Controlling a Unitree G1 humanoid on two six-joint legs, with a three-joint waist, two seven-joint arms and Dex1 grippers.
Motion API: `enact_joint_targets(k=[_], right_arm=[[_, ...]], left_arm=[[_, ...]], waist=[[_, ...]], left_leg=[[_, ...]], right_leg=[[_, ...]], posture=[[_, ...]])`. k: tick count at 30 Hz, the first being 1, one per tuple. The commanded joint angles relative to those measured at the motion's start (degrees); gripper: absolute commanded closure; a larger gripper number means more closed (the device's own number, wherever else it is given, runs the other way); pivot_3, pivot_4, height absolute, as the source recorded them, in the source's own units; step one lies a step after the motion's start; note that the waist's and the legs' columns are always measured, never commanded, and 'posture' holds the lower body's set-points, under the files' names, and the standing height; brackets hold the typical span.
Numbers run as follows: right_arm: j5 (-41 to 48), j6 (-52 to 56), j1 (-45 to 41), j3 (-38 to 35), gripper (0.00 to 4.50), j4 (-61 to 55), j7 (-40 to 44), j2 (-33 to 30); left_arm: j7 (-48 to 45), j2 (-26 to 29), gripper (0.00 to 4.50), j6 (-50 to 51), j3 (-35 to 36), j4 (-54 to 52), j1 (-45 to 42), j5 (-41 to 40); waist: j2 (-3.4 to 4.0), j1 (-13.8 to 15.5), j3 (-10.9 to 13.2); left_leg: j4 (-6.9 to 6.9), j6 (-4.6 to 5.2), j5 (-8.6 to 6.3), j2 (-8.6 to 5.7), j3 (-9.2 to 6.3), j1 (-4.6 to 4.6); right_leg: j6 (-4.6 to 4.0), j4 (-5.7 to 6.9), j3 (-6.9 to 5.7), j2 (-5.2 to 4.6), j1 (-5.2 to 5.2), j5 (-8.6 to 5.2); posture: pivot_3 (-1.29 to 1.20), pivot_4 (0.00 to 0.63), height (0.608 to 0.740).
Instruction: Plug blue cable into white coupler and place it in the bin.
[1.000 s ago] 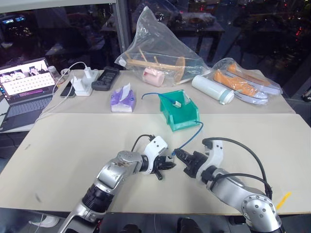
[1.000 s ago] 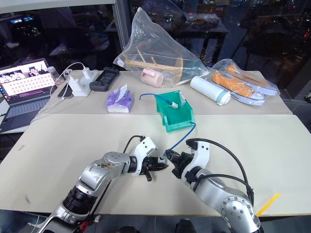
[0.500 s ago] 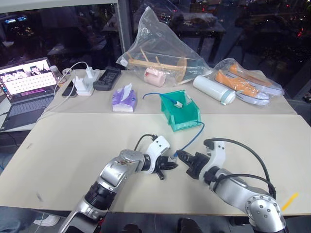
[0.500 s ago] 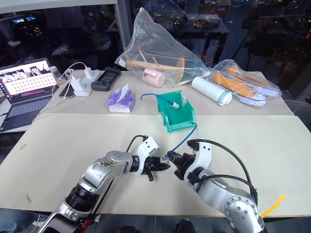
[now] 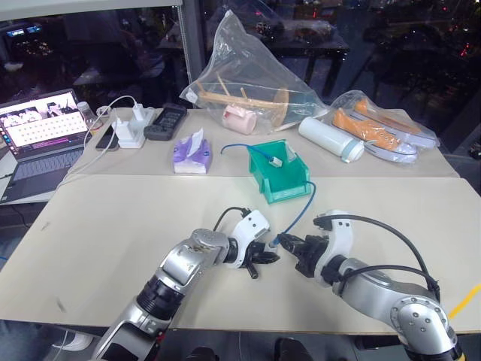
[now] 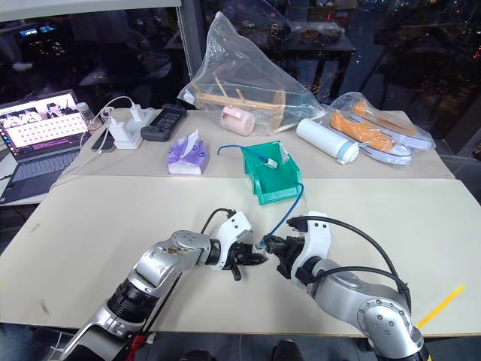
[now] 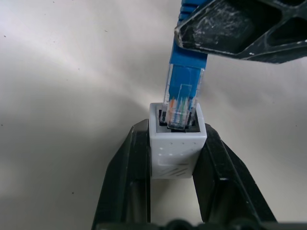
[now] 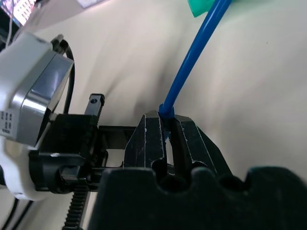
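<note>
Blue cable (image 7: 186, 76), limp and light, we pinch by its stiff plug in our right claw (image 5: 289, 243); left claw (image 7: 176, 158) clamps the white coupler (image 7: 176, 143).

Blue cable's (image 7: 186, 79) clear plug tip inside white coupler's (image 7: 176, 143) socket.

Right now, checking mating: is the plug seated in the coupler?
Partly in: the blue cable plug's tip sits in the white coupler socket, most still outside.
</note>
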Motion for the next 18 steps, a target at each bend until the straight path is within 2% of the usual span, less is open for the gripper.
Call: enact_joint_targets(k=[1, 6, 10, 18], right_arm=[[-1.33, 4.21, 0.83, 2.3, 4.5, 0.24, 0.07, -0.82], [-1.0, 5.44, 1.5, 2.29, 4.5, -0.21, 0.28, -1.12], [-1.15, 6.39, 1.37, 2.23, 4.5, -0.45, 0.86, -2.09], [2.41, 6.22, 2.36, 2.99, 4.5, 0.16, 0.94, 0.5]], left_arm=[[1.62, -1.61, 3.81, 1.45, -0.6, -2.55, -2.1, 0.07], [5.03, -5.16, 3.81, 4.93, -0.39, -3.06, -3.1, -0.42], [6.09, -5.74, 3.81, 6.35, -0.58, -3.92, -3.18, -0.6], [7.4, -7.41, 3.81, 7.35, -1.05, -4.56, -3.31, -1.15]], waist=[[0.0, 0.01, 0.0], [-0.04, 0.3, -0.02], [-0.05, 0.39, -0.03], [-0.09, 0.39, -0.06]], left_leg=[[0.0, 0.0, 0.0, 0.0, 0.0, 0.0], [0.03, 0.0, 0.0, -0.01, 0.0, 0.02], [0.05, -0.01, 0.0, -0.01, -0.01, 0.03], [0.05, -0.01, 0.01, -0.01, -0.01, 0.04]], right_leg=[[0.0, 0.0, 0.0, 0.0, 0.0, 0.0], [0.02, -0.01, 0.0, 0.0, 0.08, 0.0], [0.02, 0.0, 0.0, 0.0, 0.1, 0.0], [0.02, 0.0, 0.0, 0.0, 0.1, 0.0]], posture=[[0.0, 0.15, 0.74], [0.0, 0.15, 0.74], [0.0, 0.15, 0.74], [0.0, 0.15, 0.74]])
